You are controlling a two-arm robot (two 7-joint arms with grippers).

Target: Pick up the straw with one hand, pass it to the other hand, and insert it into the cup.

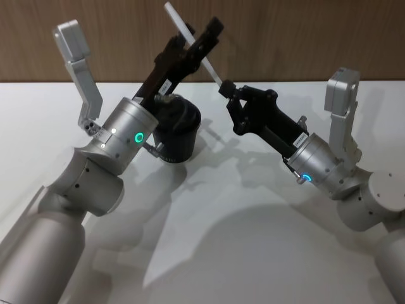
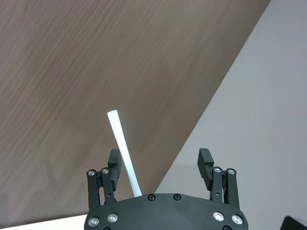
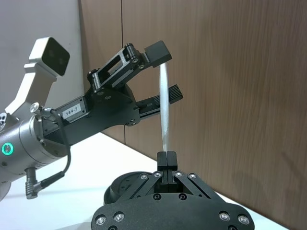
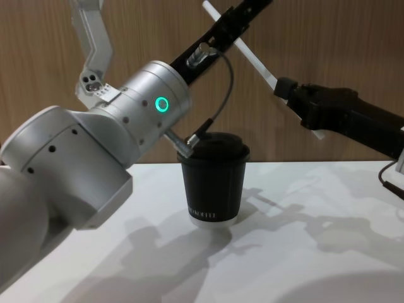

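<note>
Above the white table [image 1: 253,253], with the wood-panelled wall [image 1: 285,38] close behind, both arms are raised and meet in mid-air. The left arm, with the silver wrist and green ring, reaches up and forward over the black lidded coffee cup [image 1: 180,136], which stands on the table almost under that wrist. The right arm comes in from the other side, well clear of the cup.

The left gripper [image 1: 193,35] stands wide apart, one finger on either side of the straw without pinching it. In the left wrist view the straw [image 2: 123,148] runs close beside one finger, with a broad gap to the other. The right gripper [image 1: 226,88] is clamped tight on the lower end of the white straw [image 1: 211,68], which is entirely off the table.

The straw's long axis is tilted. Its free top leans up and toward the robot's left and the wall, and its held end sits lower and to the right. The handover looks about to happen: the left fingers need only close across the shaft. The left gripper is the one nearer the cup. Room is tight toward the wall, open toward the robot. I cannot make out the opening in the lid.
</note>
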